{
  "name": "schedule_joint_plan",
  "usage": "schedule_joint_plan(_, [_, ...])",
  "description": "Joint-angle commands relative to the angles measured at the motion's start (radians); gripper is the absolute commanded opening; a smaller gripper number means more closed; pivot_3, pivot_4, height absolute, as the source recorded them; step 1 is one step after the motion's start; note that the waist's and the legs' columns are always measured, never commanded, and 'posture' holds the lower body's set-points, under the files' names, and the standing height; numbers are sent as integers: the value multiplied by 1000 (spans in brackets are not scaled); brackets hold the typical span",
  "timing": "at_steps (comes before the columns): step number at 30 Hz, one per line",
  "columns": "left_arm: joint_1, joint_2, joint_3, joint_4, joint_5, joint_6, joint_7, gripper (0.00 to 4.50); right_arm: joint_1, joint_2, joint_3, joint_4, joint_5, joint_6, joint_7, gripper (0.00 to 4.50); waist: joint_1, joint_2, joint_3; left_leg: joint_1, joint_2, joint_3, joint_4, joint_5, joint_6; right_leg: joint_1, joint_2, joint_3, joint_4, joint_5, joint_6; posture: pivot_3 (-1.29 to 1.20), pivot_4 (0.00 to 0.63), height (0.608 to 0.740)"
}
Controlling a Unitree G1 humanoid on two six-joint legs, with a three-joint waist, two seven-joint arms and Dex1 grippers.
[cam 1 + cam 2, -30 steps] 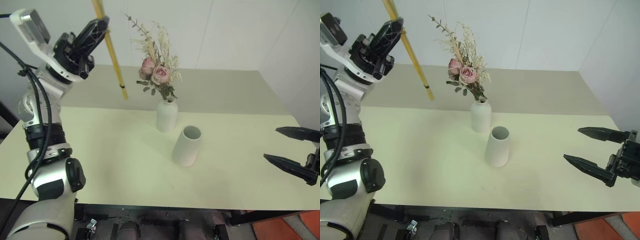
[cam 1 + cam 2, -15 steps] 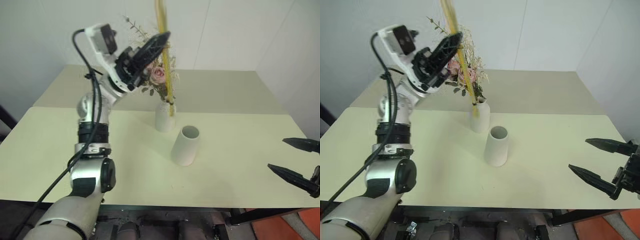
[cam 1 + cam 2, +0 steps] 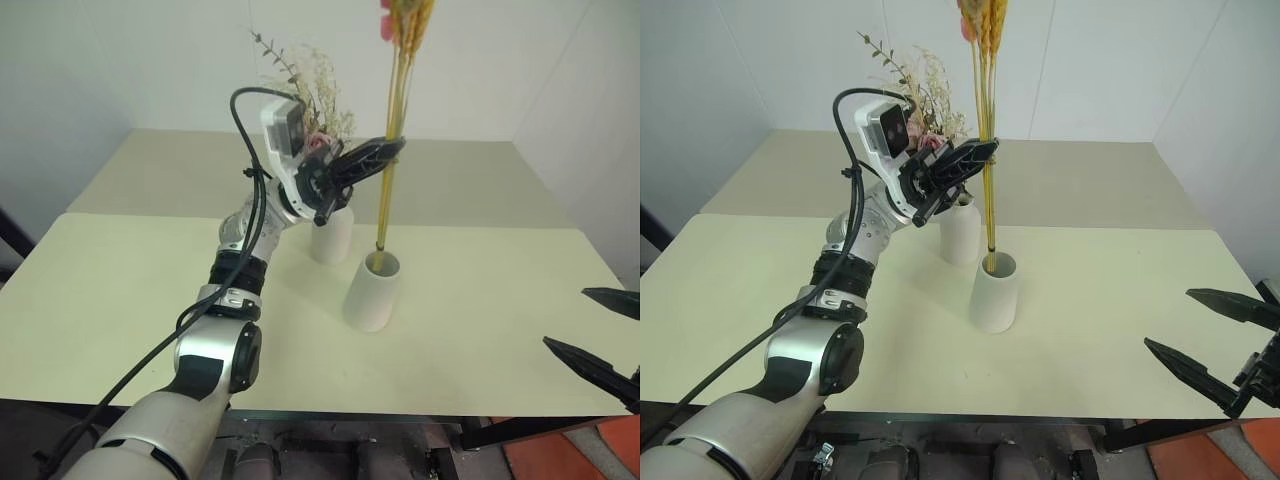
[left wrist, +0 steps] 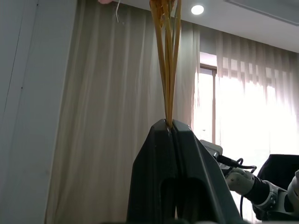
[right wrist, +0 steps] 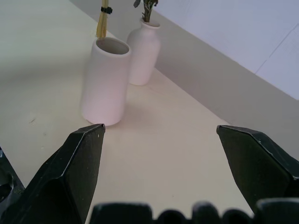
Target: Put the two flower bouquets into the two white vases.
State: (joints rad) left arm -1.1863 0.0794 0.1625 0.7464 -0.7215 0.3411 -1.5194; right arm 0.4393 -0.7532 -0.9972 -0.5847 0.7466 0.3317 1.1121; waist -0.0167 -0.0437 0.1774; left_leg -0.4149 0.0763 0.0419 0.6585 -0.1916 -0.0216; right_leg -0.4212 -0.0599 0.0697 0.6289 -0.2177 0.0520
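My left gripper (image 3: 392, 150) is shut on the thin bouquet of yellow stalks (image 3: 986, 100) and holds it upright; the left wrist view shows the stalks pinched between its fingers (image 4: 159, 154). The stalks' lower ends reach the mouth of the tapered white vase (image 3: 371, 295); I cannot tell whether they are inside. Behind that vase, the bottle-shaped white vase (image 3: 333, 238) holds the bouquet of pink roses and cream sprigs (image 3: 312, 85), partly hidden by my left arm. My right gripper (image 3: 1167, 318) stands open and empty at the table's right, pointing at the vases.
The pale table (image 3: 120, 290) stretches wide to the left and in front of the vases. White walls close the far side and the right. The two vases (image 5: 140, 53) stand close together near the table's middle.
My left arm swung right with the yellow stalks and turned them upright, bringing their lower ends down to the tapered vase's mouth. The right gripper drew back a little, still open.
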Motion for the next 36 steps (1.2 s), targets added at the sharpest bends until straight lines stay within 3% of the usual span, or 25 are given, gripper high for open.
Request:
schedule_joint_plan(1, [-46, -34, 15, 66, 20, -74, -44, 7, 12, 6, -41, -31, 22, -32, -9, 4500, 2, 0, 0, 0, 0, 0, 0, 0, 0, 0, 0, 0, 0, 0, 0, 0, 150, 740])
schedule_joint_plan(7, [-66, -66, 8, 182, 94, -182, -79, 7, 19, -4, -38, -29, 23, -36, -13, 4500, 3, 0, 0, -2, -1, -2, 0, 0, 0, 0, 0, 0, -1, -2, -2, 0, 150, 740])
schedule_joint_plan(13, [-30, -53, -64, 166, 141, -216, -95, 7, 24, -2, -32, -25, 18, -44, -17, 4500, 2, 0, 0, -2, -1, -2, 0, 0, 0, 0, 0, 0, -1, -2, -2, 0, 150, 740])
schedule_joint_plan(16, [-24, -45, -63, 149, 129, -200, -95, 640, 15, -8, -20, -16, 12, -45, -21, 4500, 2, 0, 0, -2, -1, -2, 0, 0, 0, 0, 0, 0, -1, -2, -2, 0, 150, 740])
schedule_joint_plan(27, [74, 46, -105, -47, 204, -173, -48, 4094, -29, -48, 9, 27, -4, -47, -20, 4500, 1, 0, 0, -2, -1, -2, 0, 0, 0, 0, 0, 0, -1, -2, -2, 0, 150, 740])
schedule_joint_plan(36, [251, 182, -27, -521, 82, -21, 106, 4094, -84, -76, 67, 76, -23, -54, -12, 4500, 0, 1, -1, -1, -1, -3, 0, 0, 0, 0, 0, 0, 0, 0, 1, 0, 150, 740])
